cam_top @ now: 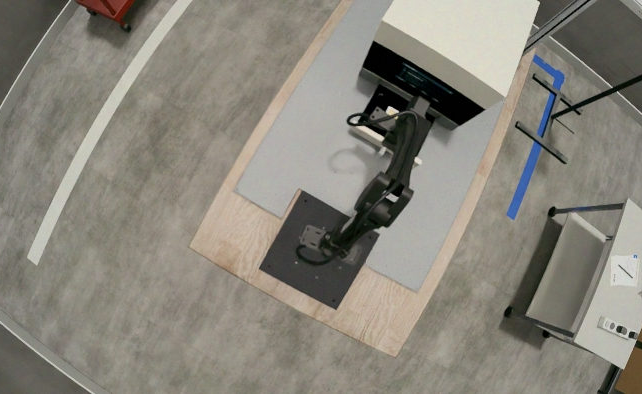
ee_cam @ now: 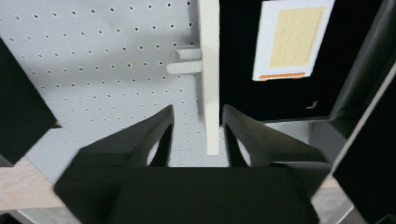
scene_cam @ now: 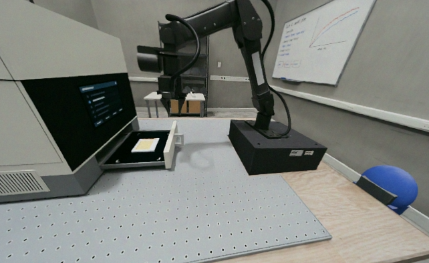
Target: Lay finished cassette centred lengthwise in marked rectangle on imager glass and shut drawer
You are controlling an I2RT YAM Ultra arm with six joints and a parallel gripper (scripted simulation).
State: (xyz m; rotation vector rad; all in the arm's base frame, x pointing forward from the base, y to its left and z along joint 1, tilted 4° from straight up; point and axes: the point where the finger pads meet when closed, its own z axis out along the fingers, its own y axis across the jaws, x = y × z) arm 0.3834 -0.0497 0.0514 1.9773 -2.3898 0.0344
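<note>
The finished cassette (scene_cam: 145, 145) (ee_cam: 290, 42), white with a yellow gel window and an orange strip at one end, lies flat on the dark glass (scene_cam: 125, 154) (ee_cam: 240, 60) of the gel imager's pulled-out drawer. One white corner mark (ee_cam: 313, 105) shows beside it. The imager (cam_top: 451, 35) (scene_cam: 47, 50) is a cream box with a dark screen panel. The drawer's cream front (cam_top: 368, 134) (scene_cam: 169, 147) (ee_cam: 209, 75) carries a small handle (scene_cam: 179, 139) (ee_cam: 185, 65). My gripper (scene_cam: 174, 99) (ee_cam: 198, 111) hangs high above the drawer front, its fingers partly open with nothing between them.
The arm's black base box (scene_cam: 274, 150) (cam_top: 316, 250) stands on the grey perforated board (scene_cam: 181, 213) (cam_top: 296, 140), right of the drawer. A wooden table edge (scene_cam: 365, 217) runs beyond the board. A blue ball (scene_cam: 391, 183) sits at the far right.
</note>
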